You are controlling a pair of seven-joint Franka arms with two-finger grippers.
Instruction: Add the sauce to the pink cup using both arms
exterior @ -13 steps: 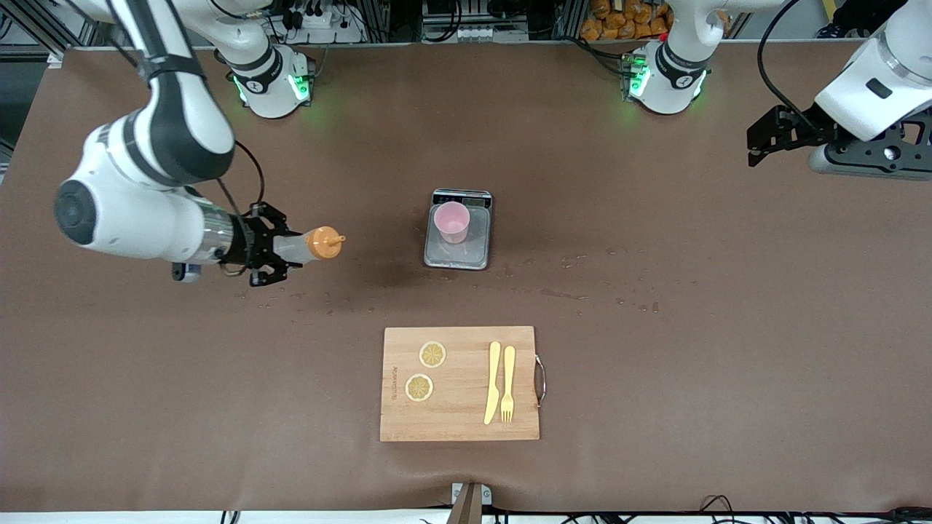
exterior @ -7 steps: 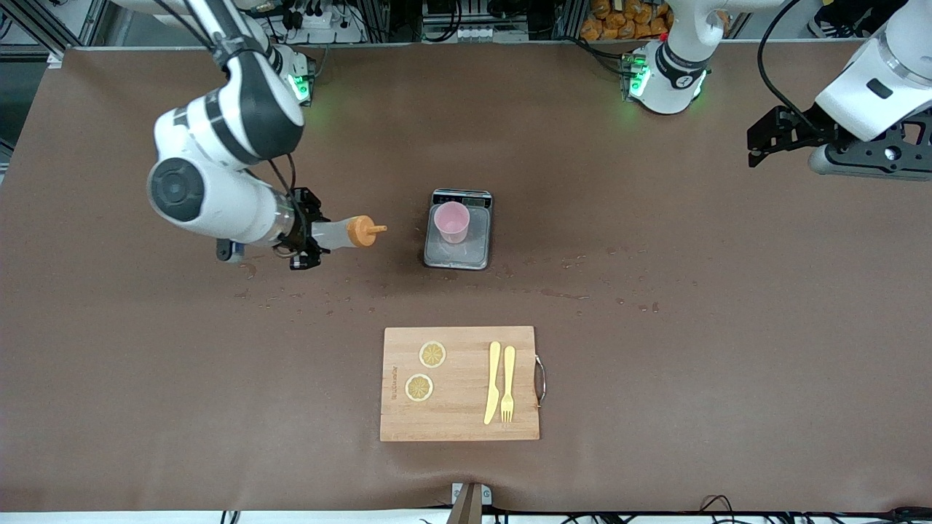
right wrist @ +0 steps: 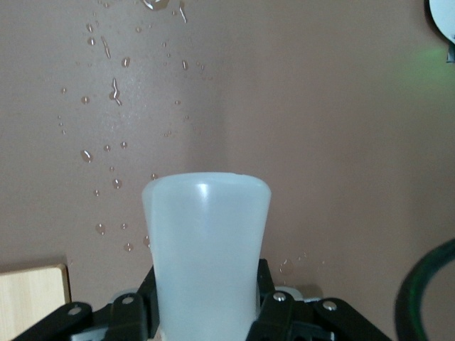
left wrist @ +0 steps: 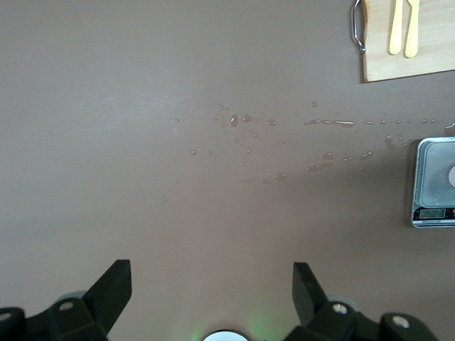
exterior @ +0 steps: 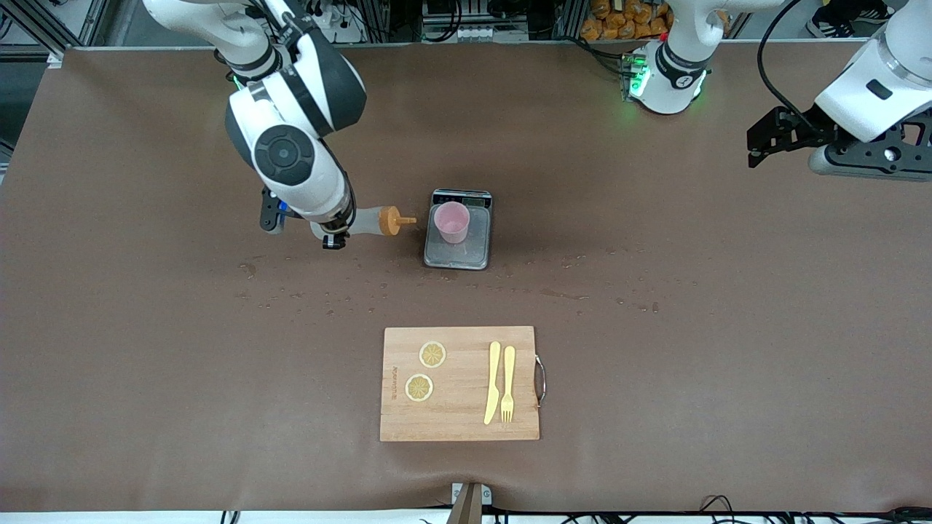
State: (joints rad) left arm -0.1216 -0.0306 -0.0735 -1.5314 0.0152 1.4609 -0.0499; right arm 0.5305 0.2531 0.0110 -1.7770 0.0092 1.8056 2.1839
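The right gripper, clamped around the translucent whitish squeeze bottle with the orange cap, has been carrying it from the middle left of the frame toward the centre over the past second. Its thin nozzle is now pointing sideways just beside the small pale pink plastic cup on the grey scale, so pouring looks close. The left gripper is waiting at the upper right, fingers spread and empty.
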